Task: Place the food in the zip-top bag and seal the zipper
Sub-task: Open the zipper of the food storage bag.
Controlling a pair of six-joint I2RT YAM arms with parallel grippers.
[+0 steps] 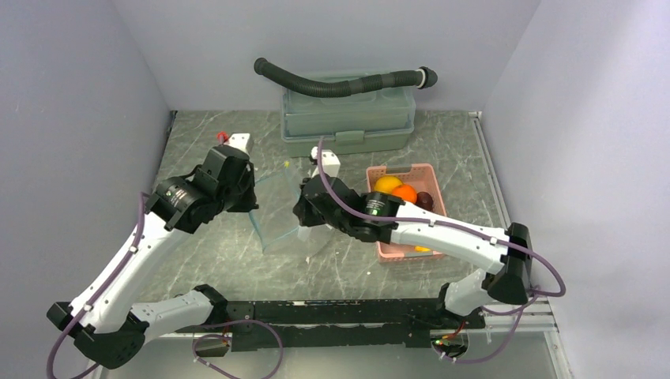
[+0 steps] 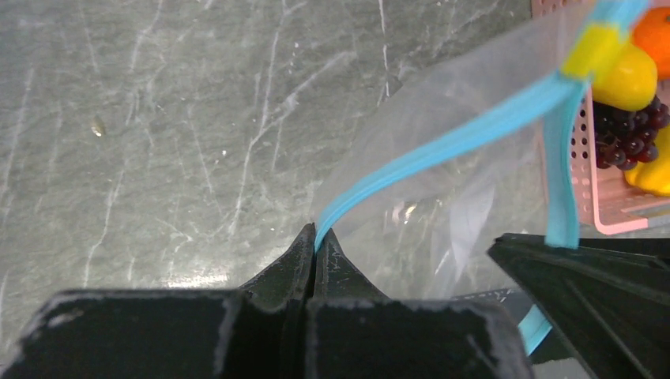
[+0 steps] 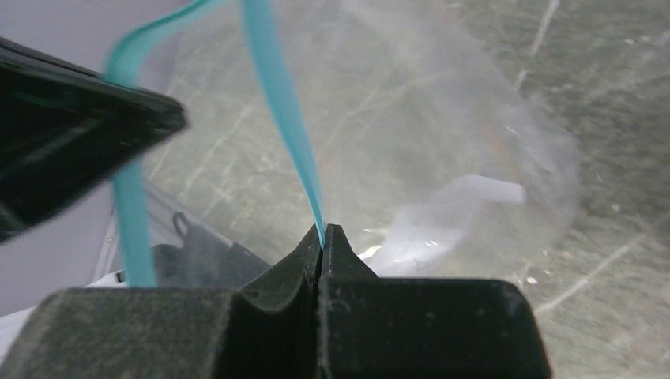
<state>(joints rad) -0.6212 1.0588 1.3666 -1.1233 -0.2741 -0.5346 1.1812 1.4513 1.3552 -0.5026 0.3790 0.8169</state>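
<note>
Pale bare walls (image 1: 71, 118) close in the grey-green marbled bench (image 1: 237, 268), where the clear zip-top bag (image 1: 278, 217) is held between the arms, left jaws and right jaws each pinching its blue zipper (image 2: 458, 134). The food (image 1: 397, 189) lies in the pink basket (image 1: 403, 168) beside it.

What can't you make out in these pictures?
- Count of the food: right arm covers part of the pink basket, top view; frame edge cuts it, left wrist view.
- Far end of the zip-top bag: blurred, right wrist view.
- Tiny speck on the table: left wrist view.
</note>
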